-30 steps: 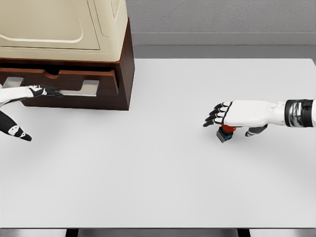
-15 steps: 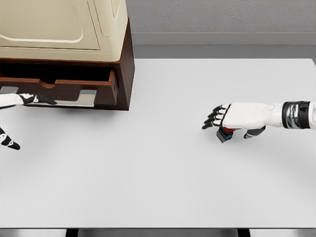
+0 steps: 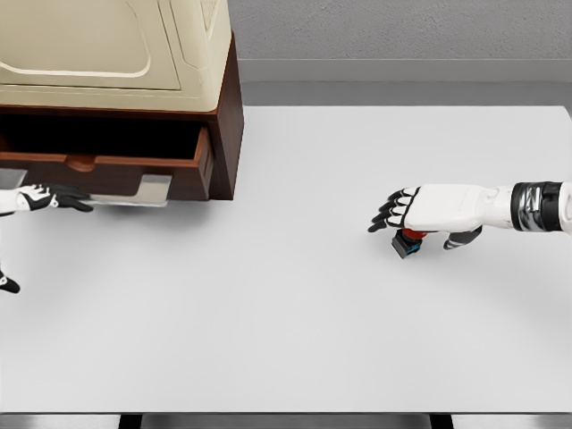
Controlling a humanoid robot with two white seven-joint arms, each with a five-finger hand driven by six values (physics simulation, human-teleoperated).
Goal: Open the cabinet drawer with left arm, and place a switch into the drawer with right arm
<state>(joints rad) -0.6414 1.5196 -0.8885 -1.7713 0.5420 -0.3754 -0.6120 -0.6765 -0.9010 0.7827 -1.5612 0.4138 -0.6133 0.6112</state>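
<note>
**Ana:** The drawer (image 3: 107, 170) has slid further out of the cabinet (image 3: 116, 54) than a moment ago, and the dark gap behind its front has widened. The left hand (image 3: 40, 197) at the far left has drawn back toward the near edge with it, fingertips on the pale handle plate (image 3: 134, 189) under the drawer front.

**Ben:** So the opening step looks well along. And the switch (image 3: 409, 242)?

**Ana:** On the table (image 3: 286, 340), out to the right, well apart from the cabinet. The right hand (image 3: 420, 210) hovers flat over it, barely moved, fingers stretched out and loose, nothing grasped yet.

**Ben:** Does the left hand actually grip that plate?

**Ana:** I can't tell. The hand is cut by the picture's left edge, and only the dark fingers and part of the white back show. The switch is half hidden under the right palm too; just red and a bit of blue peek out.
</note>
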